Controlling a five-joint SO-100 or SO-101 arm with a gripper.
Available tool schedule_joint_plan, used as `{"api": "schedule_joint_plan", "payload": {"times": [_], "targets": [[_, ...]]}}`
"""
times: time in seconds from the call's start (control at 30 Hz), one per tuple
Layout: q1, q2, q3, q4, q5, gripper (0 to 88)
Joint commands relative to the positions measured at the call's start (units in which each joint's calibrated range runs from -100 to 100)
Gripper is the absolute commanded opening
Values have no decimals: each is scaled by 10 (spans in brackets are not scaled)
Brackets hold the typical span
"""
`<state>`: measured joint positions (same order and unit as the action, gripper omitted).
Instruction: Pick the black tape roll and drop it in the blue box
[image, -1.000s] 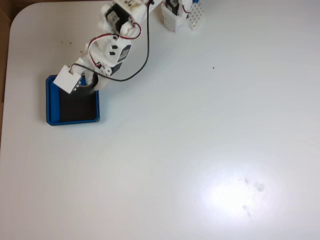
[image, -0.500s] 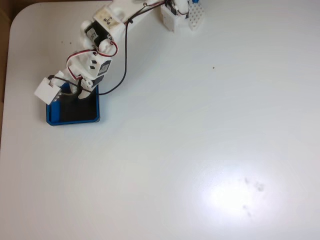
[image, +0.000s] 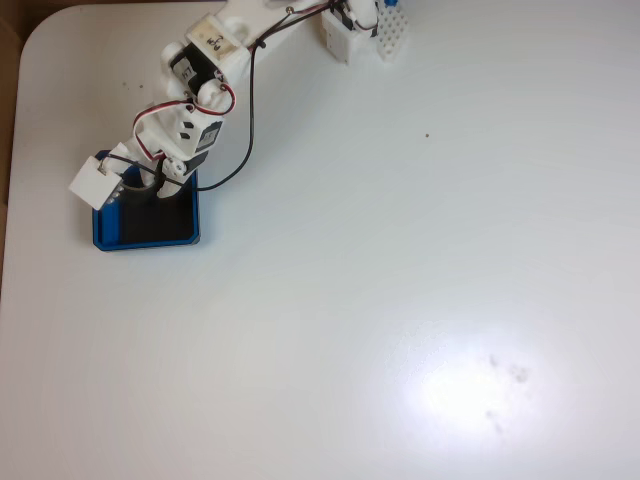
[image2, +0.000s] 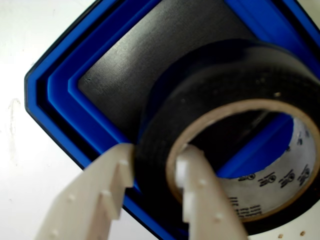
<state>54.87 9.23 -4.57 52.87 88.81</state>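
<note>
1. Gripper (image2: 152, 160) clamped on the black tape roll (image2: 220, 100), one finger (image2: 200, 195) inside the ring, one outside.
2. Roll held above the blue box (image2: 55, 100) (black floor below it).
3. Fixed view: box (image: 105, 242) near the white table's (image: 400, 250) left edge.

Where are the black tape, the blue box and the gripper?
black tape roll (image2: 210, 85), wrist view, on its black outer band.
blue box (image2: 60, 107), wrist view, on its left rim.
gripper (image2: 154, 157), wrist view, midway between the fingertips pinching the roll's wall.
</note>
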Motion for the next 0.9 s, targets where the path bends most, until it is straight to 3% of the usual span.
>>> {"api": "schedule_joint_plan", "payload": {"times": [0.0,0.87], "targets": [[6,-5,-41,-2,-2,11],[-2,12,-46,19,-3,12]]}}
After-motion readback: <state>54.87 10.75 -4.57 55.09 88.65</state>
